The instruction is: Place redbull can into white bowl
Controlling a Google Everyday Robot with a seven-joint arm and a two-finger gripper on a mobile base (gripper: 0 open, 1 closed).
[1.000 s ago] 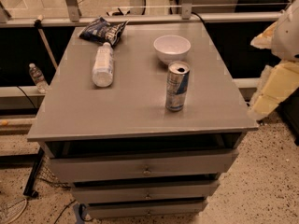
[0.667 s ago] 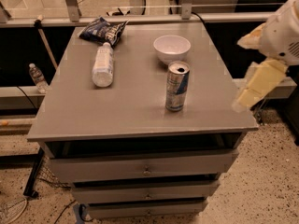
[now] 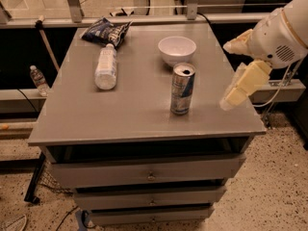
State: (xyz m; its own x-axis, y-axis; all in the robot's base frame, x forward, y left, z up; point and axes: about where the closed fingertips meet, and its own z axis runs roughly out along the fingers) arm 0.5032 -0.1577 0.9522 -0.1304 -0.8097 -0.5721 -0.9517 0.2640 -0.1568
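The redbull can (image 3: 183,89) stands upright near the middle of the grey table top (image 3: 120,109), its pull-tab top showing. The white bowl (image 3: 177,49) sits just behind it, a short gap away and empty. My gripper (image 3: 226,76) hangs over the table's right edge, to the right of the can and apart from it. It is open and empty, with one cream finger (image 3: 237,44) high and the other (image 3: 240,85) lower.
A clear plastic bottle (image 3: 106,66) with a white cap lies on its side at the left. A dark blue chip bag (image 3: 106,32) lies behind it at the back left. A small water bottle (image 3: 37,81) stands beyond the table's left side. Drawers (image 3: 149,172) sit below the top.
My gripper has moved left, from beyond the table's right edge to over it, closer to the can. The can, bowl and bottle have not moved.
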